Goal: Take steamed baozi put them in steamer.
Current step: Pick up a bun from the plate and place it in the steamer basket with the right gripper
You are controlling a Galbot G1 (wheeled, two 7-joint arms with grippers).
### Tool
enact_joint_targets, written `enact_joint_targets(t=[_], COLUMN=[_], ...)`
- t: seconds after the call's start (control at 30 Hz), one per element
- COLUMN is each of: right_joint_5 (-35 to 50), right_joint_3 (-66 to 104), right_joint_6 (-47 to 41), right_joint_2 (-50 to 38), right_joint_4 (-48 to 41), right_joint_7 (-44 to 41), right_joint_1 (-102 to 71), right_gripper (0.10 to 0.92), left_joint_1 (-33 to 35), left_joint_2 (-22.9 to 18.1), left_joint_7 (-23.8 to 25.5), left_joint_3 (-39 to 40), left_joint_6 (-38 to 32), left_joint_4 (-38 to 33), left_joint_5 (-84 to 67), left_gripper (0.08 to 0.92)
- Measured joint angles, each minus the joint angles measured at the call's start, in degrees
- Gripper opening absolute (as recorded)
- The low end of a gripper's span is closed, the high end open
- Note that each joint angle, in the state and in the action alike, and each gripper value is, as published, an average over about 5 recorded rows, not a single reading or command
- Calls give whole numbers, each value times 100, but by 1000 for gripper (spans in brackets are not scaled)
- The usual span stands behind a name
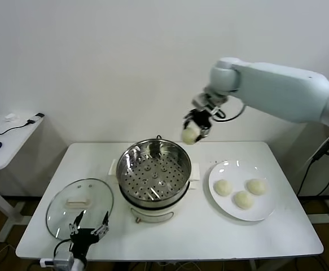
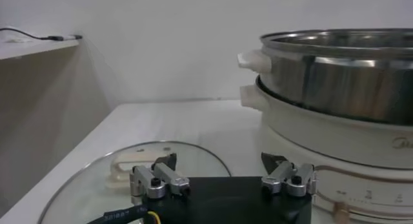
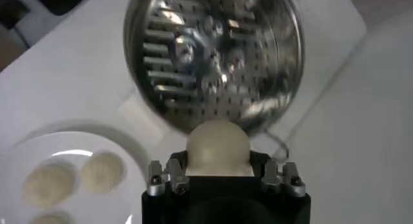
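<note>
Right pincer: I had my right pincer point(image 1: 193, 131) up in the air behind the steamer's far rim, pinching one baozi point(image 1: 190, 135) between its fingers point(image 3: 173, 175); in the right wrist view the bun point(image 3: 217, 144) sat snug between the two sides.
Held bun's place: it hung above the desk point(image 1: 170, 226), over the far right edge of the steamer point(image 1: 154, 172), not yet inside it.
Steamer: I saw the steel pot standing at the middle of the desk on its cream base, its perforated tray point(image 3: 213, 57) bare.
Other baozi: three buns point(image 1: 242, 198) lay close together on the white plate point(image 1: 266, 210), just to the right of the steamer.
Left pincer: my left pincer point(image 1: 88, 230) rested low at the near left edge of the desk, fingers point(image 2: 155, 180) spread wide, holding nothing, right over the near rim of the glass lid point(image 1: 68, 200).
Glass lid: it lay flat on the desk left of the steamer, handle up.
</note>
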Motion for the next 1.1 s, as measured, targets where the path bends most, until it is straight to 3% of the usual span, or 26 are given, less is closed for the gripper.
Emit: enact_joint_targets(t=[0.5, 0.87, 1.1], right_joint_5=[-1787, -2393, -2407], right_joint_3=[438, 746, 771], right_joint_6=[1567, 2091, 2318], right_joint_2=[978, 1514, 1648], right_joint_4=[-1323, -2451, -2788], right_joint_7=[589, 907, 997], right_joint_1=[-1221, -1893, -2019], right_gripper=[645, 646, 771], left_joint_1=[-16, -75, -80], left_joint_2=[14, 27, 30], left_joint_7=[-10, -12, -24], left_joint_3=[-4, 16, 6], left_joint_6=[1, 4, 0], left_joint_4=[23, 95, 102], left_joint_5=[21, 29, 19], left_gripper=[823, 823, 823])
